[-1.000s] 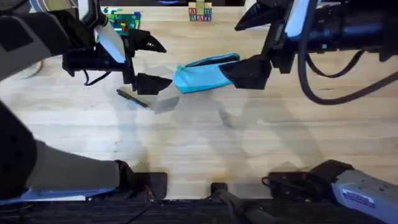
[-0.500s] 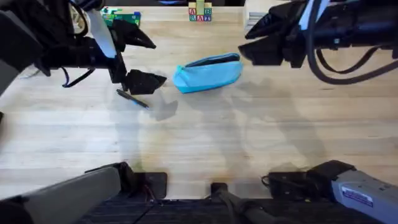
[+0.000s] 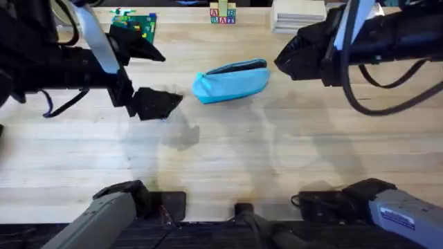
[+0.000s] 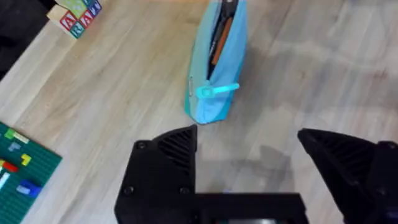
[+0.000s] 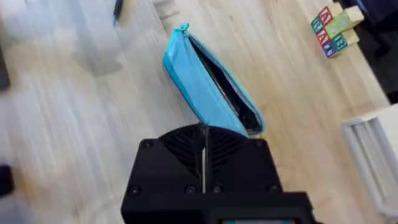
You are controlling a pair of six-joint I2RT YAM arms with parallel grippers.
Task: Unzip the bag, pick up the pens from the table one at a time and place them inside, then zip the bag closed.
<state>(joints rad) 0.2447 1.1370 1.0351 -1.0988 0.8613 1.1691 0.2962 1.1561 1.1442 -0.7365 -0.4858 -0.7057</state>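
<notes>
the bag [image 3: 231,81] lay unzipped on the table [image 3: 228,159], pens [image 4: 219,37] showing inside through the left wrist view. the left gripper [image 4: 261,158] gaped wide and empty; the right gripper [image 5: 204,152] was pressed shut, holding nothing.

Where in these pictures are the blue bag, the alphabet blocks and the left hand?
bag [image 3: 232,81], overhead view, middle of its fabric side
alphabet blocks [image 3: 222,14], overhead view, centre of the stack
left hand [image 4: 258,165], left wrist view, midway between its open fingertips

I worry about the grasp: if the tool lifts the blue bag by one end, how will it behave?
The bag looks like soft fabric, so it would probably sag rather than stay straight. Its zip stands open in the left wrist view, so the contents might slide out if tilted. It seems light and would likely slide on the smooth table when pushed.
</notes>
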